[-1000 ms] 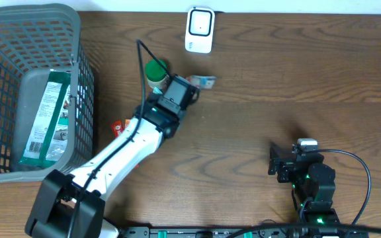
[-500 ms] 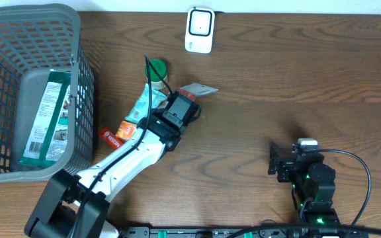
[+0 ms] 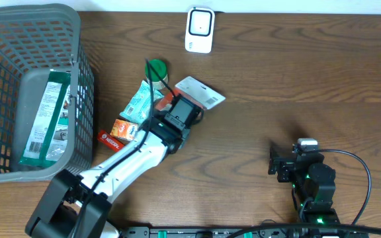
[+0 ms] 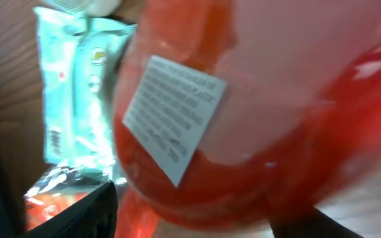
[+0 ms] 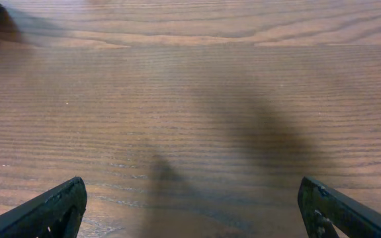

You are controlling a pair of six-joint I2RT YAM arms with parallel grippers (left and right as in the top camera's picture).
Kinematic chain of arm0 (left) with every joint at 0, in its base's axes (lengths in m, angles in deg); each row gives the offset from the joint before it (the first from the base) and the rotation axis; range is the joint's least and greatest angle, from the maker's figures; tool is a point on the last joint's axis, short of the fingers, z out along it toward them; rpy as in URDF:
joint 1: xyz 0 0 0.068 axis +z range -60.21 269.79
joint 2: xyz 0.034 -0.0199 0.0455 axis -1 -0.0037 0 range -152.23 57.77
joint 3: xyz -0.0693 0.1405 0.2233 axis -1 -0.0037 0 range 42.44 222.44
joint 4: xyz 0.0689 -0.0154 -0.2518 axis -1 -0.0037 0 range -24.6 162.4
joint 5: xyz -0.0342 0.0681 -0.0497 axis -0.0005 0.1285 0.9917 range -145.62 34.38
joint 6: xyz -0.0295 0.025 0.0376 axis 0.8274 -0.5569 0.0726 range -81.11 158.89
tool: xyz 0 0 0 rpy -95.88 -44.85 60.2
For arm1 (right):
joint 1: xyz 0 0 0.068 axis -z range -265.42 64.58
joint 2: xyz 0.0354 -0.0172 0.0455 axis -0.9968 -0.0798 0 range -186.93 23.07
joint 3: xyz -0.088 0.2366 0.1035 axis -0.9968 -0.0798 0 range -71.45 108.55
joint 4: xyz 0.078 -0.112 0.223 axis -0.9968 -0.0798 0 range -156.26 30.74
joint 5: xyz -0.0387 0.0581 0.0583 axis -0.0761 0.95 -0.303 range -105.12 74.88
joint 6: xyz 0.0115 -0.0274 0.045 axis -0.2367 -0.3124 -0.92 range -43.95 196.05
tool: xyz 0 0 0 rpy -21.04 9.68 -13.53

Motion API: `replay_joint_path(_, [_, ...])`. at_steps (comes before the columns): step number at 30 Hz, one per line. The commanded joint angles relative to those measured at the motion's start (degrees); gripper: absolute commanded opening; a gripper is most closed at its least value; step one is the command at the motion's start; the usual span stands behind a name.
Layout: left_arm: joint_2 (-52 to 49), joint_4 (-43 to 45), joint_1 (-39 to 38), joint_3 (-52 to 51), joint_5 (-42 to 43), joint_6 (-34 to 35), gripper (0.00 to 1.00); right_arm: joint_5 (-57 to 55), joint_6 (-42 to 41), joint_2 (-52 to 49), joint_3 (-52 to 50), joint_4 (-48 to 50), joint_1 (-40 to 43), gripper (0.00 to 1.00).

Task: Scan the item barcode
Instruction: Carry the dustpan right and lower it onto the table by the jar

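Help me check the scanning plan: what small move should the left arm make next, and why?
Probably lift the left gripper slightly: its jaws stand wide either side of the red package, whose white label is too blurred to read, and the scanner lies well away.

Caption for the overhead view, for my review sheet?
Left gripper over mixed packets beside the gray basket; white scanner beyond them; right gripper open, off alone.

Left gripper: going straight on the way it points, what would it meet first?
Likely the red packet with the white label, close in front; it fills the wrist view, hiding anything beyond.
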Motion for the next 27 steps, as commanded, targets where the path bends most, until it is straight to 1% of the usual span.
replay_joint_path(1, [-0.31,0.22,-2.99,-0.02,0.87,3.15,0.76,-0.37,-0.74,0.09,-0.07,0.17,-0.42,0.99])
replay_joint_path(9, [0.0,1.16,-10.6,0.42,0.85,13.11,0.79,-0.37,-0.74,0.09,-0.07,0.17,-0.42,0.99])
replay_joint_path(10, [0.15,1.62,-11.3,0.59,0.83,13.2,0.79,-0.37,-0.74,0.09,-0.07,0.17,-0.42,0.99])
replay_joint_path(12, [0.76,2.58,-12.11,1.11,0.66,13.2,0.82,-0.37,-0.76,0.09,-0.07,0.17,-0.42,0.99])
replay_joint_path(16, [4.13,4.17,-11.8,2.82,-0.96,13.14,0.84,-0.35,-0.76,0.09,-0.07,0.17,-0.42,0.99])
replay_joint_path(17, [5.55,4.5,-11.67,3.37,-2.25,12.81,0.84,-0.35,-0.76,0.09,-0.07,0.2,-0.42,0.99])
replay_joint_path(20, [10.67,6.51,-11.65,5.01,-6.16,7.45,0.84,-0.35,-0.76,0.09,-0.07,0.22,-0.42,0.99])
replay_joint_path(23, [15.91,10.21,-11.63,5.57,-6.88,1.88,0.84,-0.35,-0.76,0.09,-0.07,0.35,-0.42,0.99])
replay_joint_path(27, [20.65,11.5,-11.26,5.57,-7.45,-2.43,0.84,-0.35,-0.76,0.09,-0.07,0.57,-0.42,0.99])
